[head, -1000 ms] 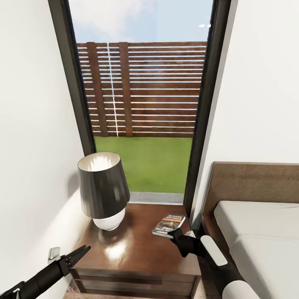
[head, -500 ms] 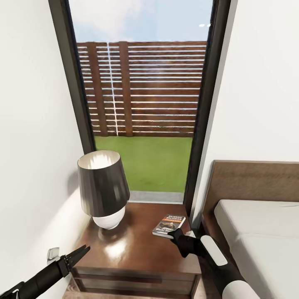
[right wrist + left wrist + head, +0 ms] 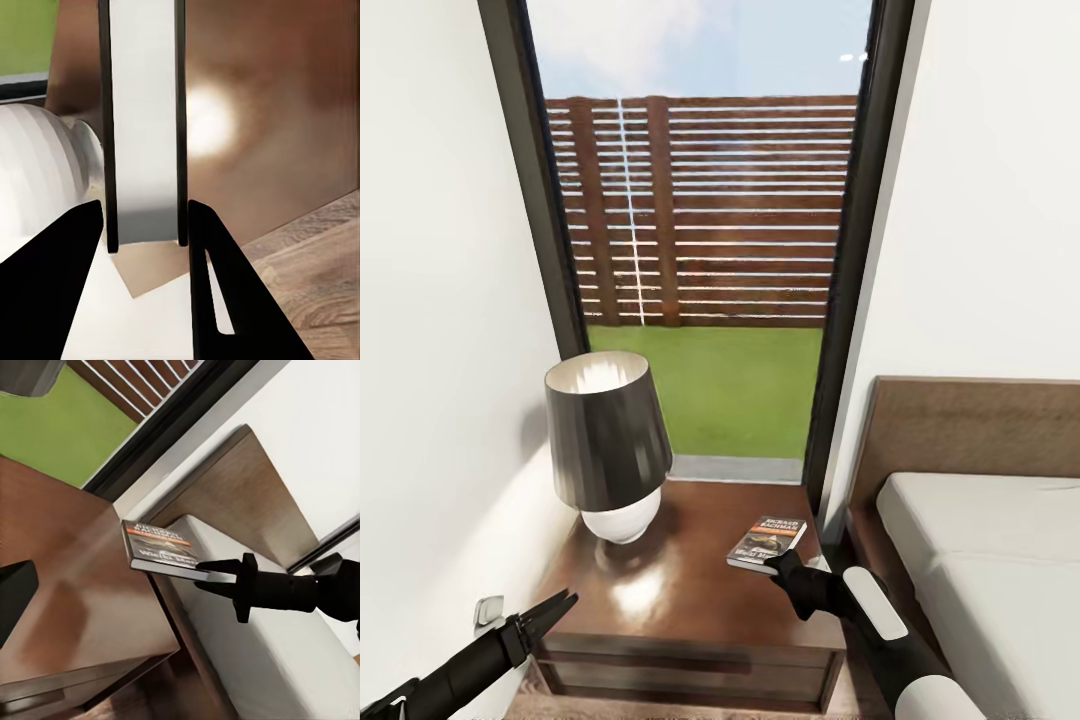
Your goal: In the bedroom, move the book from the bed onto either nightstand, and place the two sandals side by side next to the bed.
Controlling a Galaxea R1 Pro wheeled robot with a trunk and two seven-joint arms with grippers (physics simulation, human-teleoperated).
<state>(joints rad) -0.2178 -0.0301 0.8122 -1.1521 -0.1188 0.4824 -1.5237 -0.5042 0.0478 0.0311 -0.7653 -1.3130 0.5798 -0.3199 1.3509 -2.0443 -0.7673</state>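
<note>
Right gripper (image 3: 773, 566) is pinching the near edge of the book (image 3: 766, 541), low and just right of centre in the head view, and the right wrist view looks straight down the paperback's white page edge clamped between the two dark fingers. The book sits over the right-hand part of the nightstand (image 3: 680, 590), close to the bed-side edge. In the left wrist view its spine (image 3: 169, 571) looks tipped a little, and I can't tell whether it's resting on the glossy top or just above it.

This is the placing step: book off the bed (image 3: 990, 560), arriving on the nightstand. Next it wants lowering until it lies flat, then the fingers parted and drawn back toward the lower edge of the frame without dragging it off.

Left gripper (image 3: 555, 608) hangs at lower left beside the nightstand's front corner, fingers spread wide open, holding nothing. The lamp (image 3: 605, 450) stands at the far left of the top, well apart from the book.

Sandals come after.
</note>
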